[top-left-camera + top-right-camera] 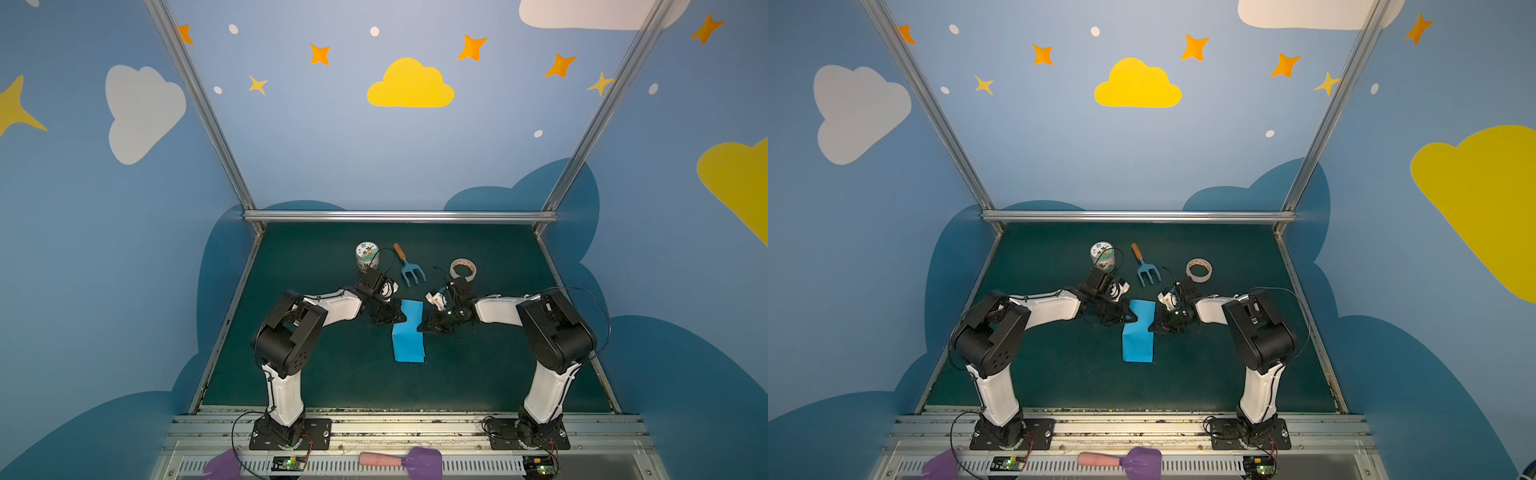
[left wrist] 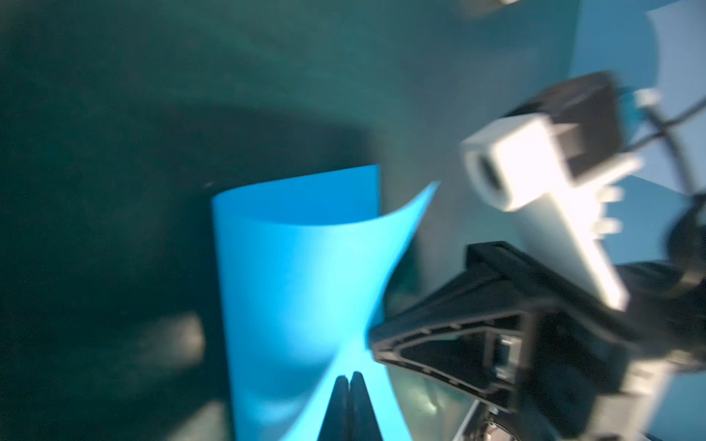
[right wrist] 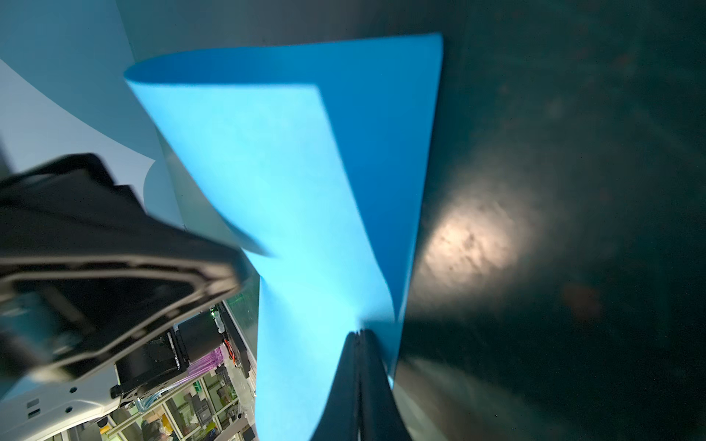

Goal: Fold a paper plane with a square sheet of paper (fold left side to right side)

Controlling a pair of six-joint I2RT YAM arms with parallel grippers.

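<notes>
grip check: left gripper (image 1: pixel 401 320) is pressed together on the left edge of the square sheet of paper (image 1: pixel 408 340), and right gripper (image 1: pixel 419 328) presses down near its right edge. i see the sheet on the green mat (image 1: pixel 332 374) between both arms, its middle narrowed and curled upward. garden fork (image 1: pixel 409 270), tape roll (image 1: pixel 468 274) and jar (image 1: pixel 367 253) sit beyond it.
</notes>
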